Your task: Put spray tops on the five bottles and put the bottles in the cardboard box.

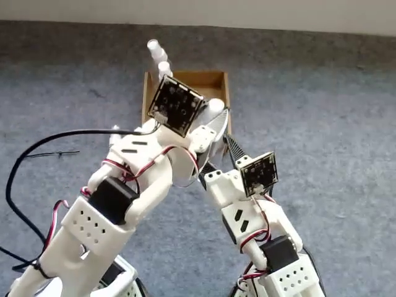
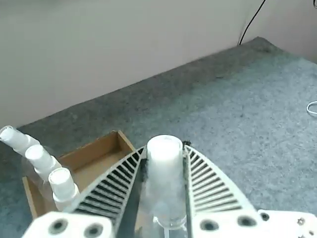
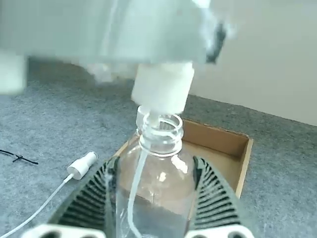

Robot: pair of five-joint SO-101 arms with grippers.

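In the right wrist view my right gripper (image 3: 154,166) is shut on a clear bottle (image 3: 151,198) that stands upright with its neck open. Just above that neck hangs a white spray top (image 3: 163,89), and its thin tube reaches down into the bottle. My left gripper (image 2: 163,148) is shut on this spray top (image 2: 164,163). From above, both grippers meet at the near right corner of the cardboard box (image 1: 213,77), the left gripper (image 1: 213,114) over the right gripper (image 1: 216,151). Three capped bottles (image 2: 42,161) lean in the box's left end.
One loose spray top (image 3: 81,166) with its tube lies on the grey carpet beside the box. A black cable tie (image 1: 55,153) lies further left. A black cable (image 1: 37,148) loops by the left arm. Open carpet stretches to the right of the box.
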